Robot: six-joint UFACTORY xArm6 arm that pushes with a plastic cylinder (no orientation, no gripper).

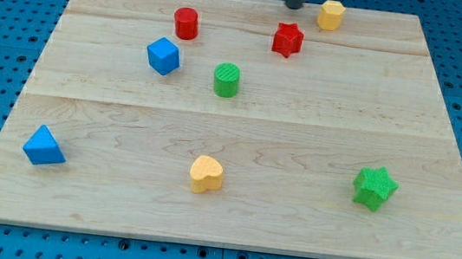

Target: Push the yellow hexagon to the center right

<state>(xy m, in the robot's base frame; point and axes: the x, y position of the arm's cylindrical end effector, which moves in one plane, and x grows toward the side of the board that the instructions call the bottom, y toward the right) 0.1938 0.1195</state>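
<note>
Fingers are missing from this arm altogether, so nothing is spreading, pressing together or pinching; instead a straight dark rod is coming down from the view's top, and my tip (pixel 294 6) is resting on the surface (pixel 298 155) near its top edge. It is sitting just to the view's left of the yellow hexagon (pixel 330 14), near it but apart, with the red star (pixel 287 39) a little below. That side looks chosen on purpose: the hexagon is lying at the top, right of centre, and has to travel toward the view's right and down to reach the centre right, so a push is likely starting from its upper left. Only the rod's lower end is showing, standing roughly upright; the arm above is cut off. The red cylinder (pixel 186 22), blue cube (pixel 163 55) and green cylinder (pixel 226 79) are sitting well left of that path, while the green star (pixel 374 187) is lying lower right, possibly close to the goal
</note>
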